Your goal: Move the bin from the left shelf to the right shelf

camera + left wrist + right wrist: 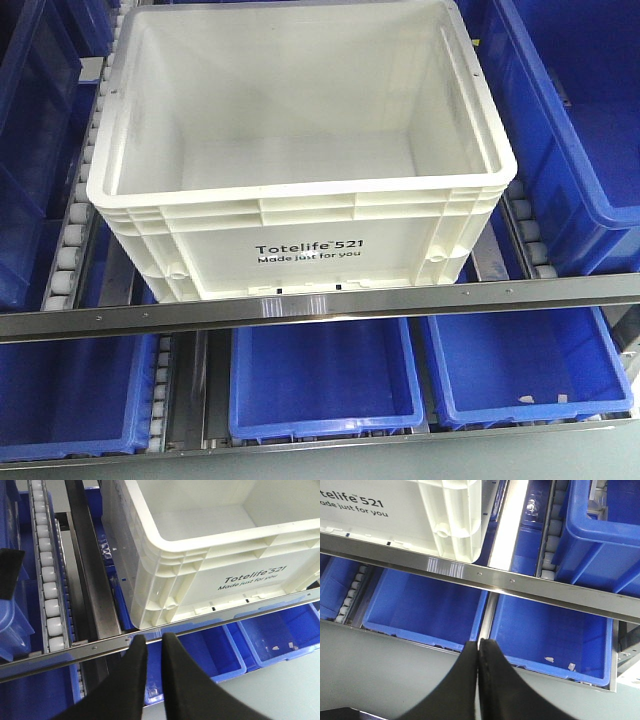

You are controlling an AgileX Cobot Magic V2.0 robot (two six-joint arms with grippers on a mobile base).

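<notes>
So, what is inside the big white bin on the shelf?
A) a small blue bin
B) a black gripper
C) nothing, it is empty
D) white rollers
C: the front view looks down into the white bin and shows only its bare floor and walls.

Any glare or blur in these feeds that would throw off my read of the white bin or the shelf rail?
Front view: the bin is bright, its inner walls near washed out, though the print reads sharply. Left wrist view: left gripper is dark and soft-edged up close; bin crisp. Right wrist view: a bright glare streak on the steel rail; right gripper featureless black.
</notes>
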